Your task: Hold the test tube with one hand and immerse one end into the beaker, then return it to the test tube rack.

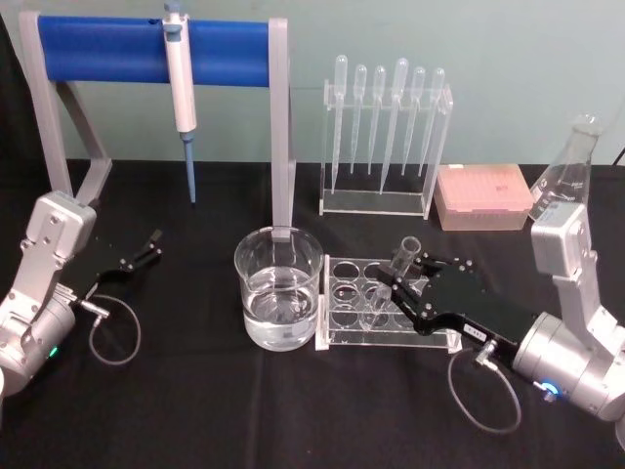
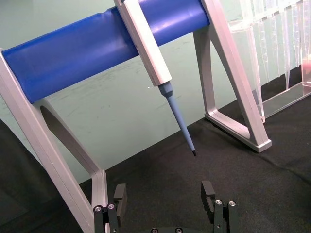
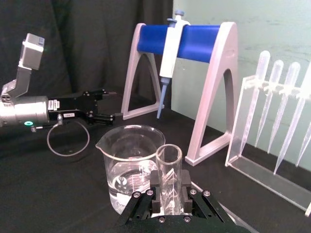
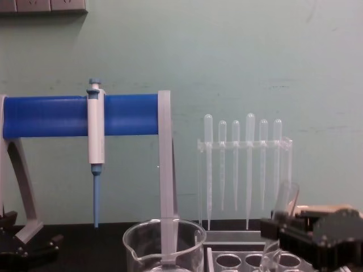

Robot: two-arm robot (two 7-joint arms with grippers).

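Observation:
The test tube (image 1: 401, 259) leans in the clear tube rack (image 1: 342, 305), its lower end in a rack hole and its flared rim up. My right gripper (image 1: 399, 291) is shut on its middle. In the right wrist view the black fingers (image 3: 154, 193) press both sides of the test tube (image 3: 168, 165). The beaker (image 1: 278, 293), partly filled with clear liquid, stands just left of the rack and also appears as the beaker (image 3: 127, 162) and beaker (image 4: 164, 242). The chest view shows the test tube (image 4: 285, 203) above my right gripper (image 4: 283, 231). My left gripper (image 1: 148, 246) rests open at the left, empty (image 2: 165, 198).
A blue-barred stand (image 1: 117, 49) with a hanging pipettor (image 1: 180, 83) rises behind the beaker. A clear rack of plastic pipettes (image 1: 386, 137), a pink tip box (image 1: 483, 195) and a glass flask (image 1: 571, 161) sit at the back right. A cable loop (image 1: 115, 337) lies by the left arm.

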